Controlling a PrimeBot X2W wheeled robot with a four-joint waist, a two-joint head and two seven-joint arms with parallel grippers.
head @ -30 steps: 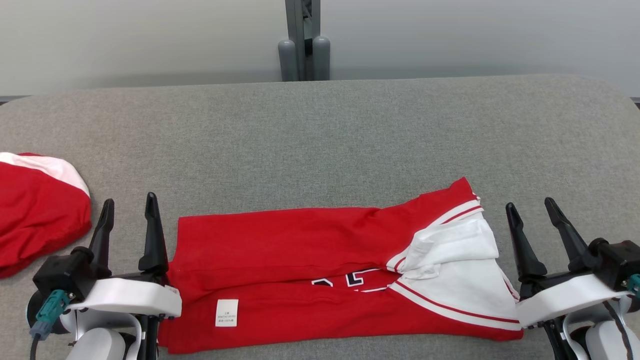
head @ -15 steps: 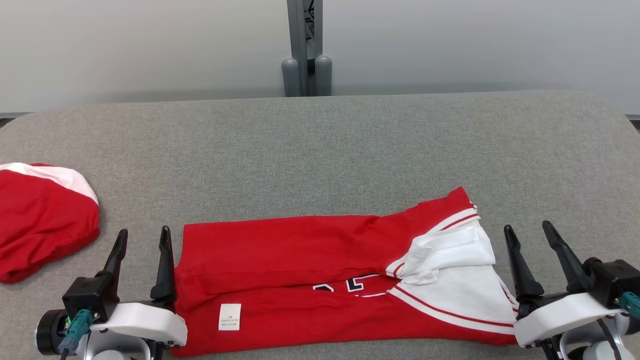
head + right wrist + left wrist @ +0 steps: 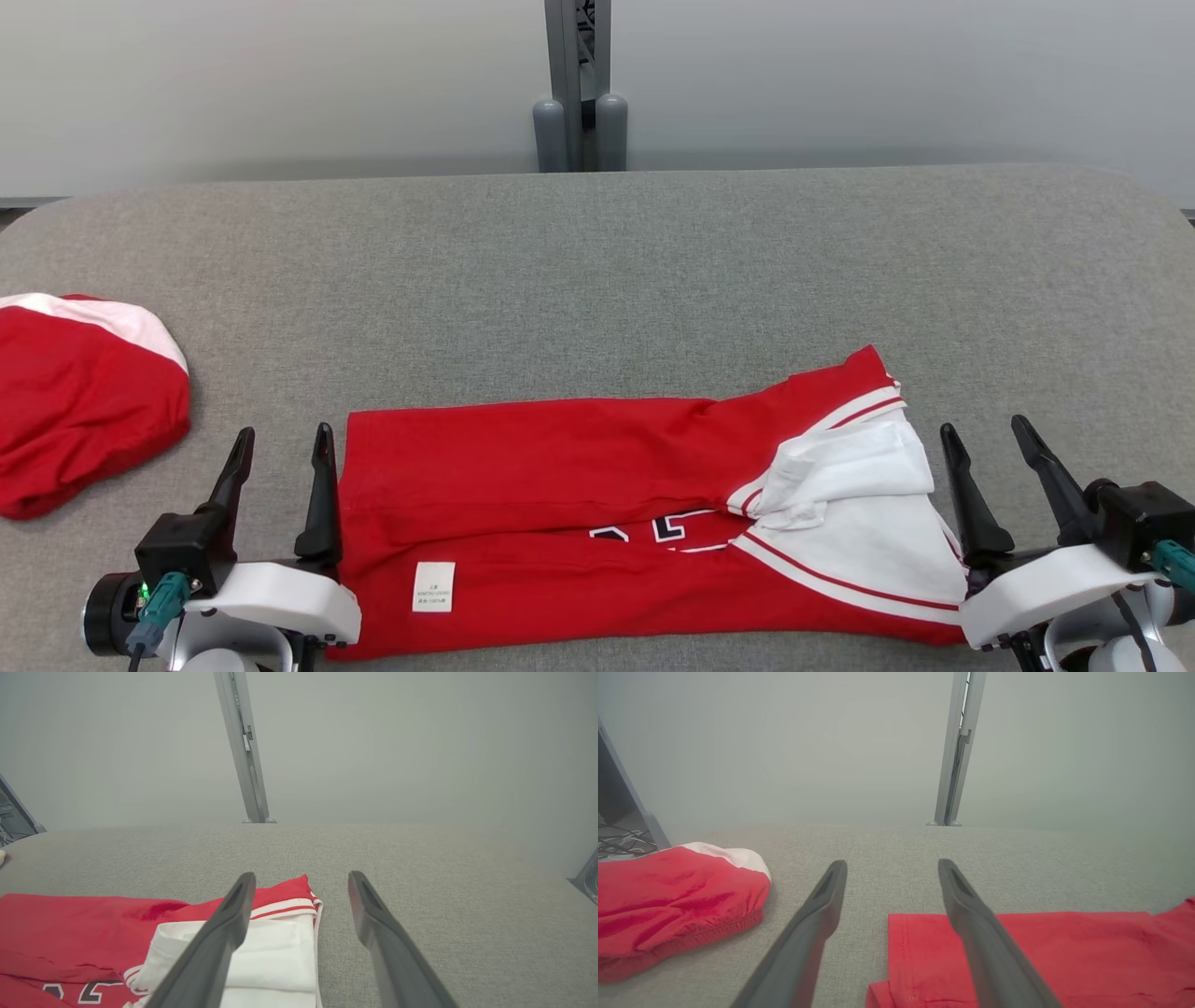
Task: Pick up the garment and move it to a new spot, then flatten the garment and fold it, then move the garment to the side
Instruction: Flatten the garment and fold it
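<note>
Found red garment (image 3: pixel 560 485) lying folded into a long band on the near half of grey table (image 3: pixel 597 271), running from left of the table's centre toward its right end, with a white, red-striped panel uppermost at the right and a small white label toward the near left.

Noted left gripper (image 3: pixel 285 434) at the table's near edge, left of centre, spread wide and holding nothing, with inner finger just beside the band's left hem; cannot tell whether touching.

Noted right gripper (image 3: pixel 983 426) at the table's near edge, right end, likewise wide and empty, just beside the white panel.

Recorded second red-and-white cloth (image 3: pixel 84 401) bunched at the table's left end.

Recorded grey post (image 3: pixel 579 84) behind the table's far edge, centre.
</note>
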